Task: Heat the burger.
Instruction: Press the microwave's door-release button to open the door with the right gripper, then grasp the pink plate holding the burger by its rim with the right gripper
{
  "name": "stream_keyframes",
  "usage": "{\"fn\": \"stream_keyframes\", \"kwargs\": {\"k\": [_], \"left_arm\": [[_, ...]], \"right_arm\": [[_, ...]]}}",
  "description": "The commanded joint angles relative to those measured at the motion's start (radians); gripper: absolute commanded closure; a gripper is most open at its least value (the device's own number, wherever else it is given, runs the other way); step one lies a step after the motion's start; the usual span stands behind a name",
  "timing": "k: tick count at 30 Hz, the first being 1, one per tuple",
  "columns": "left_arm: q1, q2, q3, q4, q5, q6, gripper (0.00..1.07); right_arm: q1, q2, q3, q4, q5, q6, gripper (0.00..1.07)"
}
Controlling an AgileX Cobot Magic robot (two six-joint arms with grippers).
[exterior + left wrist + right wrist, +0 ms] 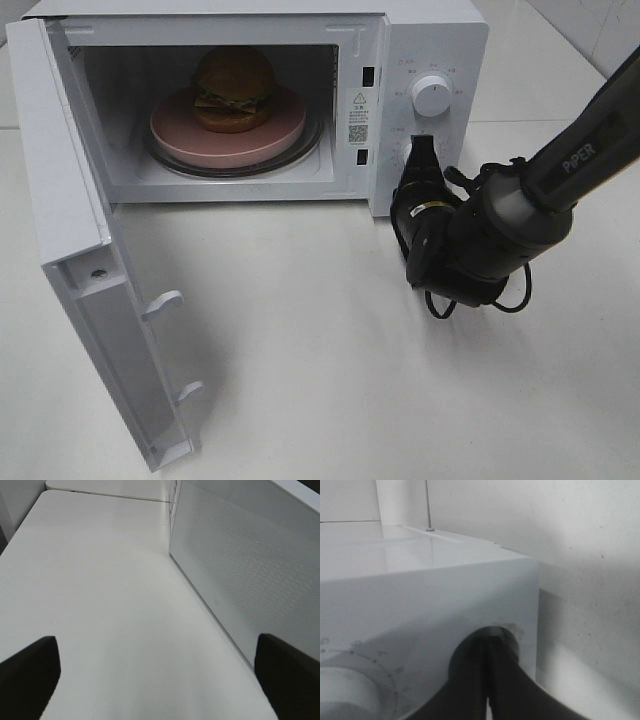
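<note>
The burger (234, 88), with a golden-brown bun, sits on a pink plate (180, 135) inside the white microwave (430, 40), whose door (70, 200) hangs wide open. My right gripper (421, 150) is shut, its tips against the lower knob of the control panel, just below the upper knob (431, 95). In the right wrist view the dark fingers (470, 685) meet in front of that lower knob (507, 632). My left gripper (157, 680) is open and empty over bare table, beside a dotted white panel (240, 575). The left arm is out of the exterior high view.
The open door reaches toward the table's front left, with two latch hooks (165, 300) on its inner face. A black cable loop (505, 300) hangs under the right wrist. White table (330, 350) spreads in front of the microwave.
</note>
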Motion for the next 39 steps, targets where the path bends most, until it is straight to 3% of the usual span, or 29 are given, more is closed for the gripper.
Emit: {"fn": "stream_keyframes", "kwargs": {"k": [1,14,22,29,35,39], "left_arm": [[0.002,-0.017,0.003,-0.004,-0.013,-0.003,0.09],[0.002,-0.017,0.003,-0.004,-0.013,-0.003,0.09],[0.002,-0.017,0.003,-0.004,-0.013,-0.003,0.09],[0.002,-0.017,0.003,-0.004,-0.013,-0.003,0.09],[0.002,-0.017,0.003,-0.004,-0.013,-0.003,0.09],[0.002,-0.017,0.003,-0.004,-0.013,-0.003,0.09]], "right_arm": [[-0.008,-0.038,0.002,-0.052,-0.047,0.000,1.07],[-0.008,-0.110,0.089,-0.128,0.154,-0.037,1.07],[-0.008,-0.226,0.162,-0.155,0.230,-0.224,1.07],[-0.010,-0.365,0.168,-0.265,0.499,-0.545,1.07],[-0.010,-0.422,0.168,-0.322,0.621,-0.666,1.07],[-0.010,-0.486,0.142,-0.408,0.844,-0.815,1.06]]}}
